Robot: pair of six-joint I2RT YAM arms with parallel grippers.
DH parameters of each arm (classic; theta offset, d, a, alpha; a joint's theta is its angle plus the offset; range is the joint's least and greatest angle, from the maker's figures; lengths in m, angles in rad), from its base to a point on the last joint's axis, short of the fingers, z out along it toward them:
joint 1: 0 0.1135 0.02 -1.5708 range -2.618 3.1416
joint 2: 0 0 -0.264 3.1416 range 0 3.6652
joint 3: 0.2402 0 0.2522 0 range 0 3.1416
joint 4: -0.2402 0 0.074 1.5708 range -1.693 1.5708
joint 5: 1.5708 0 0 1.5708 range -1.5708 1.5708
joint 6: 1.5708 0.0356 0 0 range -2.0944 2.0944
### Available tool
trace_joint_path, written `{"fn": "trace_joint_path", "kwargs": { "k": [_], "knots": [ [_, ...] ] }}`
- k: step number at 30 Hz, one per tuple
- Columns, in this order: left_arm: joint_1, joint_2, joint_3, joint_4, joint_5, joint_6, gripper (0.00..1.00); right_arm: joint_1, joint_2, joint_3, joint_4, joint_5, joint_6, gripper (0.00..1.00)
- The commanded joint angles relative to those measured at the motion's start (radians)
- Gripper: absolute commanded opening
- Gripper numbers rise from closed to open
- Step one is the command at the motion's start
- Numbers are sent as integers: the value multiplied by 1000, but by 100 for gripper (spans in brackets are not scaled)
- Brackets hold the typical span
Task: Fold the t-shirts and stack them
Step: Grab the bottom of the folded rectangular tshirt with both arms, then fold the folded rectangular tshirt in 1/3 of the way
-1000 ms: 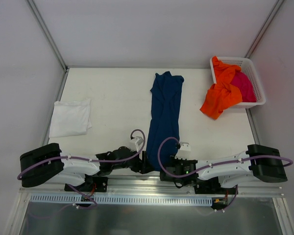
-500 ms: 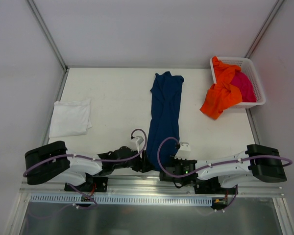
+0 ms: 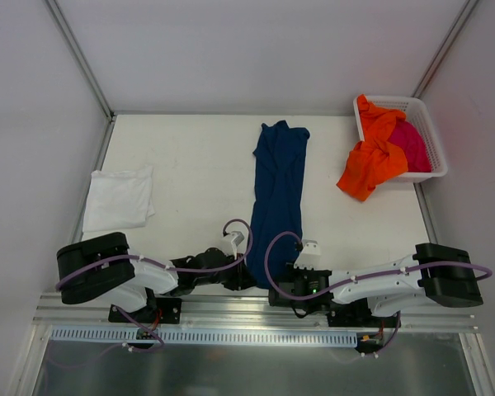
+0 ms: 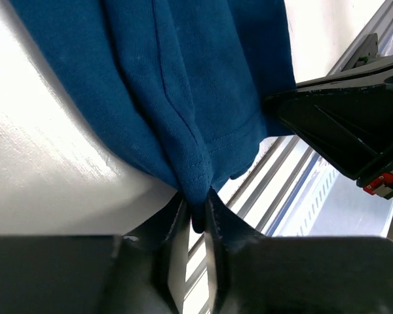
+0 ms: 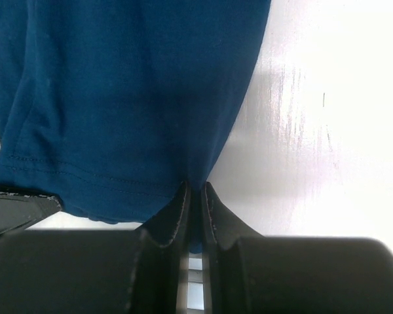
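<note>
Navy t-shirt (image 3: 278, 186) lies as a long, narrow strip down the middle of the table (image 3: 190, 165). Far end is bunched, near hem is at the front edge. My left gripper (image 4: 196, 212) is pinched almost closed on the hem's left corner, with the stitched fold gathered between the jaws. Right gripper (image 5: 195, 197) is clamped likewise on the right corner. White t-shirt (image 3: 118, 199) lies folded flat at far left. Orange t-shirt (image 3: 371, 161) spills over the basket (image 3: 435, 144) rim, and the magenta t-shirt (image 3: 412, 144) is inside.
</note>
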State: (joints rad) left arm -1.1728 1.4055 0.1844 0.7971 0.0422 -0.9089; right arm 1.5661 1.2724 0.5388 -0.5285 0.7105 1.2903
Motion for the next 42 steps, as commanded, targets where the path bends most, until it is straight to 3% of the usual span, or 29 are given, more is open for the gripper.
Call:
{"fn": "trace_joint_path", "kwargs": {
  "k": [1,7,13,19,24,31,42],
  "knots": [
    [-13,36,-7,-85,-8,16,11,9,-2,15,-27,-6,20,1],
    [-25,9,6,-134,-7,11,6,17,-19,38,-93,18,32,1],
    [-28,-68,118,-379,-113,85,7,17,-48,64,-165,81,34,0],
    [-24,-42,236,-495,-182,149,7,-1,-74,78,-177,135,-2,1],
    [-5,-20,306,-570,-237,159,6,-58,-64,111,-176,155,-81,1],
    [24,-105,368,-680,-315,189,7,-171,-59,181,-174,193,-226,0],
    [194,-16,561,-717,-269,309,8,-392,-18,237,4,146,-534,1]
  ]
}}
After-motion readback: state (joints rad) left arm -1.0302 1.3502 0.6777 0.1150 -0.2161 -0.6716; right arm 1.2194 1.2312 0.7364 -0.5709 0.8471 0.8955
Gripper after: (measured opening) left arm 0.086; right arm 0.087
